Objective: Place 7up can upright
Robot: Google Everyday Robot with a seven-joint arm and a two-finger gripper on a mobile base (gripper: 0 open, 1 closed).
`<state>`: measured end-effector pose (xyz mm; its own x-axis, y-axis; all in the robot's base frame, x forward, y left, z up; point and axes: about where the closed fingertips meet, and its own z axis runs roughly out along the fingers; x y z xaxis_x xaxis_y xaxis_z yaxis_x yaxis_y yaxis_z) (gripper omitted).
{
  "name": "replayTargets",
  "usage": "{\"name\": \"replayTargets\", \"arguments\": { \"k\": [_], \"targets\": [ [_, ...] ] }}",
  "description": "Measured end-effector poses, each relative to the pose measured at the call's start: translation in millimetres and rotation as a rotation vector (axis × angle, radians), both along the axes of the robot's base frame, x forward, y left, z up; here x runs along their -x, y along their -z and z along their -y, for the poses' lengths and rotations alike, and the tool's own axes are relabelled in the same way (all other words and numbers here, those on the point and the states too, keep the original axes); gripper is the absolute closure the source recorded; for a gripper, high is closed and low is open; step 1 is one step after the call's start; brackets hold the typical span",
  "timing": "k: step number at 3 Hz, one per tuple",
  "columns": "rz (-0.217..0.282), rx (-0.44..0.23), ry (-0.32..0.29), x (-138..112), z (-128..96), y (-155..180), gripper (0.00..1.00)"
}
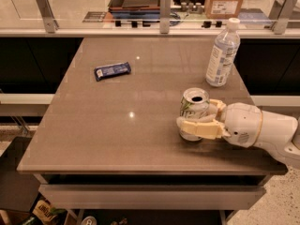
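Between the two cream fingers of my pincer [195,119] stands the small silvery-white aluminium 7up can [193,106] with green markings, gripped, long axis vertical, base on the grey-brown surface [117,130].

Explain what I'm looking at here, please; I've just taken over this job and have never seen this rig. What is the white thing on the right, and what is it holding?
This is a single camera view looking down on a brown table; where the camera is mounted is not on record. The white shape coming in from the right is the robot's one arm. At its end is a two-finger pincer, low over the table's front right part. The pincer is closed around the 7up can, with one finger across the front and the other behind. The can stands upright on the table, with its opened top facing up. Also on the table are a clear water bottle, upright behind the can, and a blue wrapped bar, lying flat at the far left.
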<state>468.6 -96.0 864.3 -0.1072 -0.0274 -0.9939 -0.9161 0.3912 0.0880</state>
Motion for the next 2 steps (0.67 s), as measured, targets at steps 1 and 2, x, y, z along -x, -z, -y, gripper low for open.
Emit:
{"name": "replayTargets", "arguments": {
  "k": [1, 2],
  "targets": [
    [0.002, 0.000, -0.023, 4.6, -0.5, 5.5, 0.82],
    [0.002, -0.001, -0.026, 6.5, -0.7, 6.6, 0.59]
  ]
}}
